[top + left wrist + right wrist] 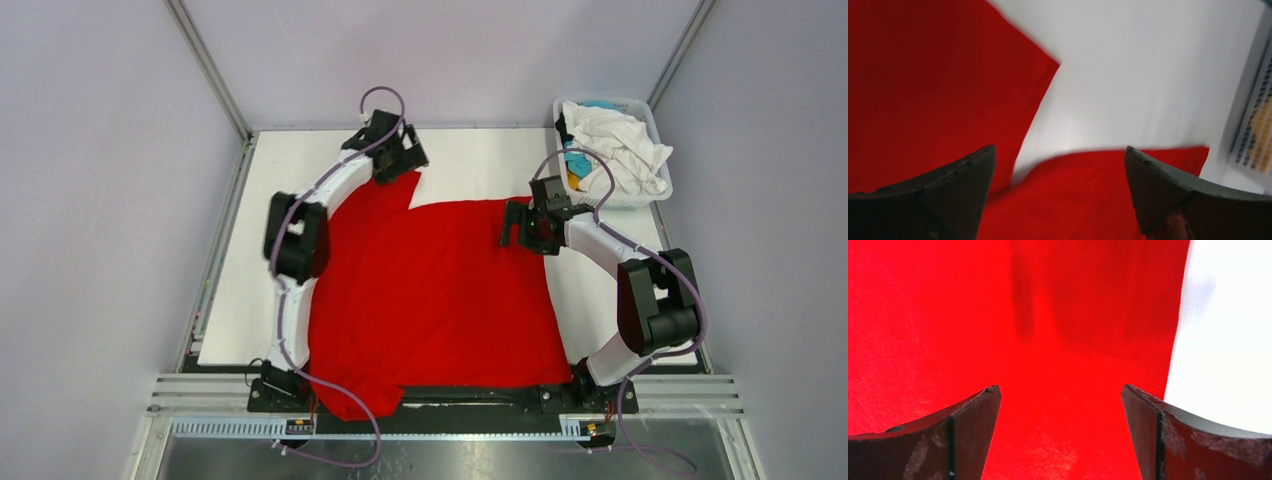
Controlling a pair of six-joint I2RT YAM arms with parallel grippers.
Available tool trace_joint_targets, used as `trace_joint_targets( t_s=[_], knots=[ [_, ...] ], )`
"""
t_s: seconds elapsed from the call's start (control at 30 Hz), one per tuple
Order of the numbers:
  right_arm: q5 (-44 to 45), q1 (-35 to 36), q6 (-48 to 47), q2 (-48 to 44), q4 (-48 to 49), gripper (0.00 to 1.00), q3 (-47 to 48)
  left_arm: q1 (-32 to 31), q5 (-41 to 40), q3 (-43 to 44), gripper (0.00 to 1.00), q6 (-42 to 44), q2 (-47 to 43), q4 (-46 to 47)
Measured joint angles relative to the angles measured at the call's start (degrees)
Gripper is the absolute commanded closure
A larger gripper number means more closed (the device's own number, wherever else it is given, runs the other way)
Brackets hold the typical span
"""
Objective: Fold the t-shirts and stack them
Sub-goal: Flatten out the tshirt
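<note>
Because the red t-shirt lies spread flat for folding, the left gripper and the right gripper hover released, grasping nothing, above its far edge.

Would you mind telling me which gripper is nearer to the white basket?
Right. The right gripper hovers over the red t-shirt just beside the basket; the left gripper is farther away, at the shirt's sleeve.

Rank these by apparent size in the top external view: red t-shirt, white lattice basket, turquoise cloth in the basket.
1. bright red cloth t-shirt
2. white plastic lattice basket
3. turquoise cloth, mostly buried, visible patch only
</note>
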Motion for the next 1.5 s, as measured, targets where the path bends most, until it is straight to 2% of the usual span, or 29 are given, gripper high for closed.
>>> trace_joint_targets(
  t_s=[0.17, 0.23, 0.4, 0.5, 0.73, 1.03, 1.5],
  knots=[
    [0.1, 1.3, 1.2, -0.8, -0.1, 0.01, -0.9, 0.5, -1.4, -24.3, 0.01, 1.2, -24.1, 1.4],
    [0.2, 2.9, 2.0, -1.0, -0.6, 0.01, -1.0, 0.4, -1.3, -31.6, 0.01, 1.2, -29.3, 1.7],
    [0.5, 8.7, 4.3, -1.0, -1.7, 0.01, -1.1, -0.1, 0.2, -43.7, 0.01, -0.2, -28.0, 1.4],
    [0.3, 10.3, 6.1, -0.6, -2.3, 0.01, -1.1, -0.3, 1.7, -45.2, 0.01, -0.9, -23.9, 0.8],
    [2.1, 10.0, 8.2, 6.8, -5.9, 0.0, 2.1, -0.3, 1.9, -35.9, 0.01, -1.4, -16.4, 0.1],
    [0.3, 4.0, 10.0, 18.6, -10.2, 0.01, 17.6, 2.1, 2.2, -18.0, 0.01, -1.6, -4.0, -5.2],
    [-3.8, -2.9, 9.4, 37.3, -18.8, 0.0, 46.6, 5.8, 7.2, 16.4, 0.01, -3.2, 17.4, -10.3]
  ],
)
